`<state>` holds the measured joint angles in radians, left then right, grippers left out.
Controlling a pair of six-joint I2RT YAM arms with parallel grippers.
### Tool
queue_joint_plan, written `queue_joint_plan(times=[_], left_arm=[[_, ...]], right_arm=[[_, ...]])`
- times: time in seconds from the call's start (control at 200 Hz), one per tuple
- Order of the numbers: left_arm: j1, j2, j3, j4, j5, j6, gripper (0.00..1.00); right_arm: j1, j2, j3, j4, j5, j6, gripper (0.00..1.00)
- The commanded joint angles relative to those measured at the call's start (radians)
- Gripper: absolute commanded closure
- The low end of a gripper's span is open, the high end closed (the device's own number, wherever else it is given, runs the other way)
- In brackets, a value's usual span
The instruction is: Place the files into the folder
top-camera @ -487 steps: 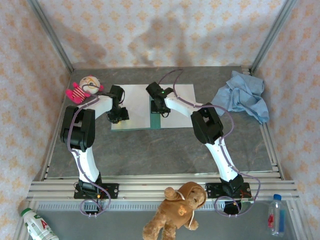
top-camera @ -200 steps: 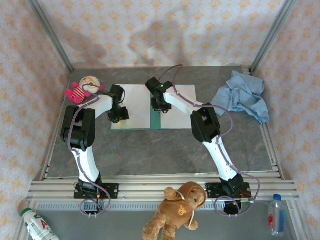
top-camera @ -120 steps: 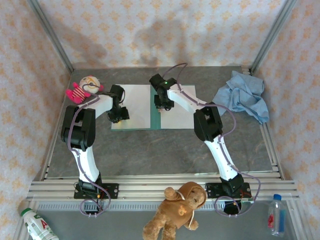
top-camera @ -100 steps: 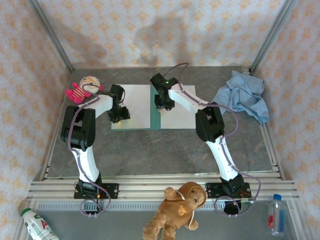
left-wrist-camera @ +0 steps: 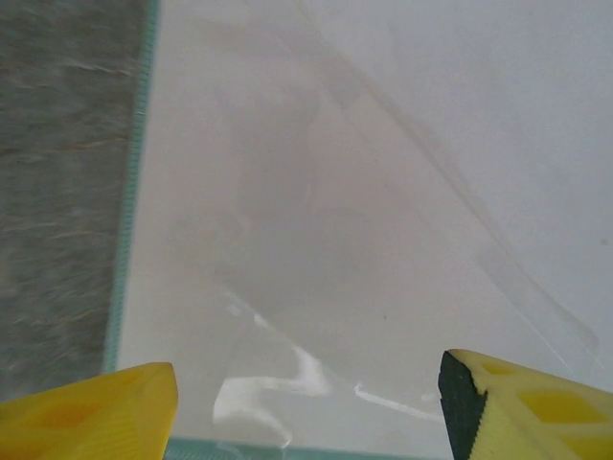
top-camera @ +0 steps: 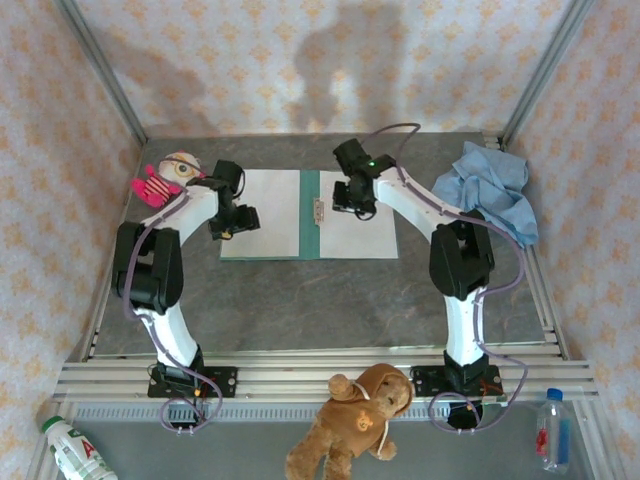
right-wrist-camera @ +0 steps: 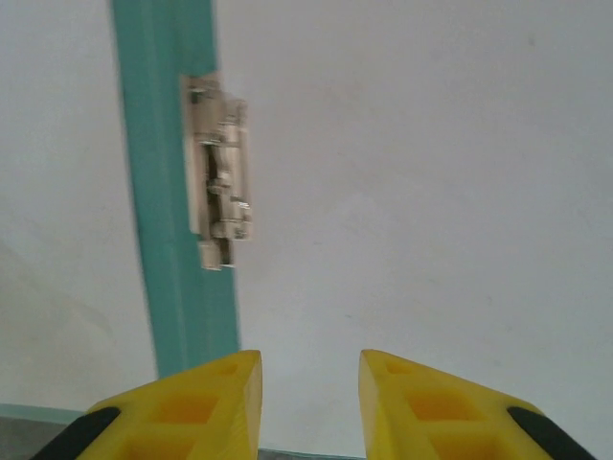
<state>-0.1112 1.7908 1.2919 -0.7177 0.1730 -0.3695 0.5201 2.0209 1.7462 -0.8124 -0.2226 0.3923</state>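
The teal folder point(top-camera: 309, 235) lies open on the grey table, its spine and metal clip point(top-camera: 318, 208) bare. One white file point(top-camera: 268, 215) covers its left leaf and another file point(top-camera: 362, 235) covers its right leaf. My left gripper point(top-camera: 232, 222) stands at the left file's outer edge, open, with nothing between its yellow fingers point(left-wrist-camera: 96, 412); beneath it are the file point(left-wrist-camera: 335, 192) under a clear pocket and the folder's rim point(left-wrist-camera: 124, 278). My right gripper point(top-camera: 357, 203) hovers over the right file point(right-wrist-camera: 412, 192) beside the spine point(right-wrist-camera: 172, 240), jaws a little apart and empty.
A crumpled light blue cloth point(top-camera: 485, 190) lies at the back right. A pink doll point(top-camera: 165, 178) sits by the left arm. On the near rail are a teddy bear point(top-camera: 355, 420) and two bottles point(top-camera: 70, 450) point(top-camera: 553, 430). Patterned walls close in three sides.
My right gripper has moved right from the spine onto the right leaf, and the spine and clip now show in full. My left gripper has opened wider and shifted slightly back.
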Motion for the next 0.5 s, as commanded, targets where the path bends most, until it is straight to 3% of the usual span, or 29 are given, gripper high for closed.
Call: queue_joint_plan(times=[0.0, 0.14, 0.335, 0.495], left_arm=[[0.001, -0.078, -0.064, 0.003, -0.089, -0.001, 0.25], [0.021, -0.126, -0.153, 0.038, -0.059, -0.015, 0.24], [0.122, -0.222, -0.341, 0.209, 0.12, -0.105, 0.26], [0.152, -0.246, -0.407, 0.276, 0.15, -0.147, 0.27]], right_arm=[[-0.046, -0.048, -0.094, 0.061, 0.001, 0.015, 0.68], [-0.103, -0.088, -0.221, 0.114, 0.0, 0.019, 0.69], [-0.165, -0.121, -0.332, 0.163, 0.006, 0.011, 0.69], [-0.189, -0.121, -0.375, 0.187, 0.008, 0.006, 0.69]])
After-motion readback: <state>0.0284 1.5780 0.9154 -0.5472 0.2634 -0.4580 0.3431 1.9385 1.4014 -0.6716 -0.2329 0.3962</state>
